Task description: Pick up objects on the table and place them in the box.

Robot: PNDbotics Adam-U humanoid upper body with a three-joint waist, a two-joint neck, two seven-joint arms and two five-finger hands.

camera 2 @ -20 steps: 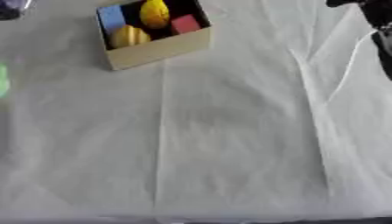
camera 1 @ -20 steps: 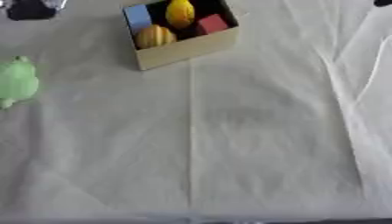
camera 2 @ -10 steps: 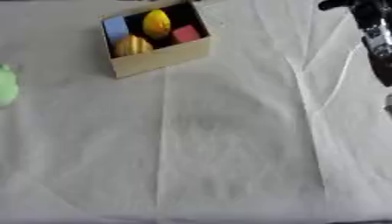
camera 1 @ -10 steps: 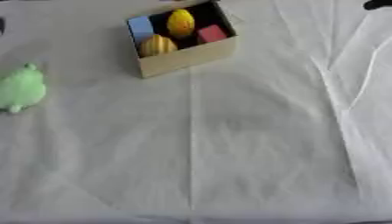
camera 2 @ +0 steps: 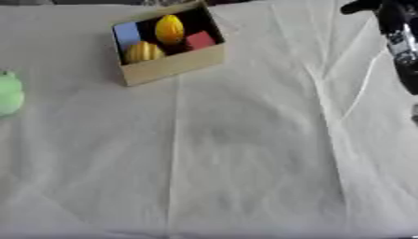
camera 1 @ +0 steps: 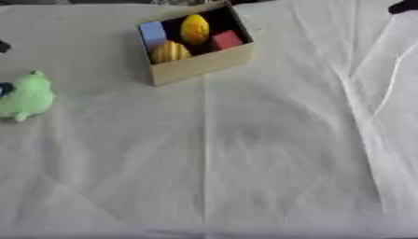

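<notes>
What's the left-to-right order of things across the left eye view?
Green toy → box, holding a blue block, an orange ball, a yellow egg shape and a red block → a dark bit of the right arm at the top right corner.

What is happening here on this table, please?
Nothing is being handled at this moment. A cardboard box stands at the far side of the white cloth and already holds a yellow egg shape, a red block, a blue block and a striped orange-yellow thing. A green soft toy lies on the cloth at the left edge, outside the box. Part of the robot's right arm shows at the upper right, away from everything; its black gripper can be made out.
</notes>
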